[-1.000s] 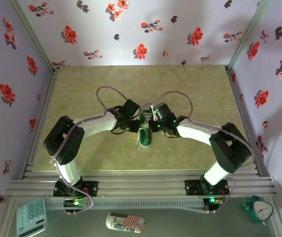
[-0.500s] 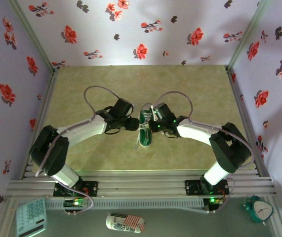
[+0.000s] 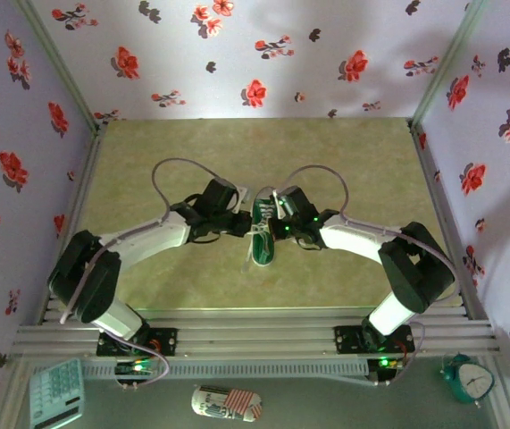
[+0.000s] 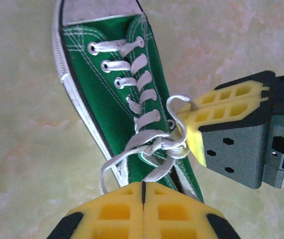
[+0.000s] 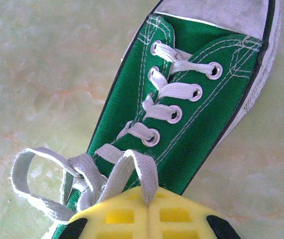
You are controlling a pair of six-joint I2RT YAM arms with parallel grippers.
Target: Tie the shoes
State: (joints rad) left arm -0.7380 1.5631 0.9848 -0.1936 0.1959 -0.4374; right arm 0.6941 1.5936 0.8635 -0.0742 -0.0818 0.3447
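The small green canvas low-top sneaker (image 3: 262, 243) with a white rubber sole and toe cap lay near the middle of the pale green marbled worktop (image 3: 147, 161), toe toward the far edge. Its long white laces (image 4: 151, 144) were gathered in a loose knot above the top eyelets. One open loop spread to the side in the right wrist view.

The left gripper (image 3: 238, 221) stood just beside the shoe's ankle end. Its yellow fingers (image 4: 117, 211) were pressed together on a strand of the laces that ran up from the knot. The right gripper (image 3: 279, 219) faced it across the shoe, its fingers (image 5: 176, 214) pinched on a flat loop of the laces.

Below the worktop's near edge, a pale calculator (image 3: 55, 393) sat at the left. A white striped red-and-dark patterned oblong thing (image 3: 226, 403) lay in the middle, and a teal alarm clock (image 3: 467, 380) at the right. Walls with red flowers (image 3: 237, 54) enclosed the worktop.
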